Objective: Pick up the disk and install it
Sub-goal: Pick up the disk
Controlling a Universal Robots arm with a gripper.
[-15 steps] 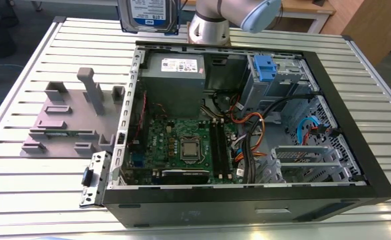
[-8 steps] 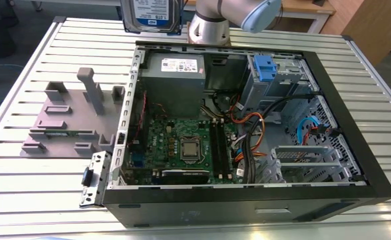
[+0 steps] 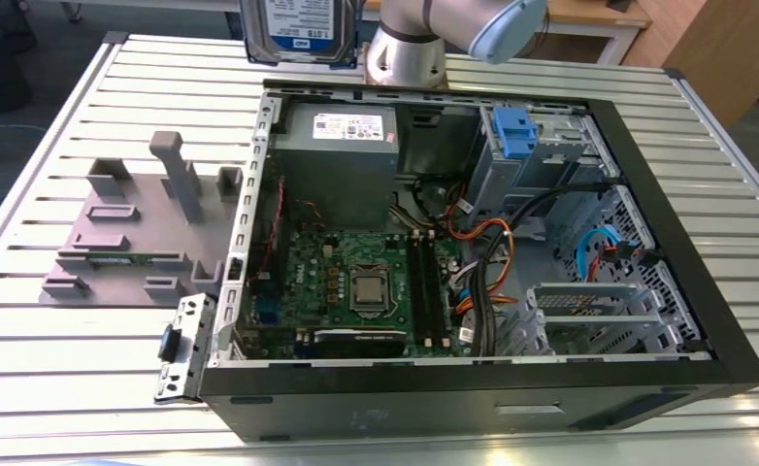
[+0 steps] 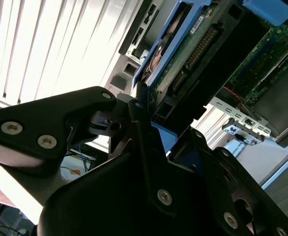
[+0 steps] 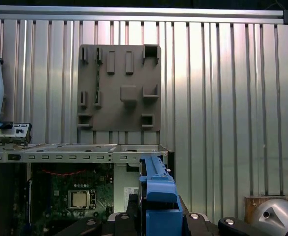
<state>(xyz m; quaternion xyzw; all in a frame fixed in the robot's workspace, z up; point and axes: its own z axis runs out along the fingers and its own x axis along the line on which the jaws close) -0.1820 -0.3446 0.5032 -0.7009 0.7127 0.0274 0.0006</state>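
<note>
One gripper point(image 4: 166, 135) squeezes the disk point(image 3: 299, 29) by its blue frame point(image 5: 158, 196). Disk is up in the air, near the far edge of the open PC case point(image 3: 483, 377). Prob. heavy-ish, stiff, breaks easy: hold frame sides, not green board point(image 4: 181, 64).

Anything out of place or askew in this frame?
One thing: a metal bracket juts outward, tilted, from the computer case at its corner on the exterior view's left. Otherwise things look orderly. The disk is clamped in the gripper, with no visible damage.
</note>
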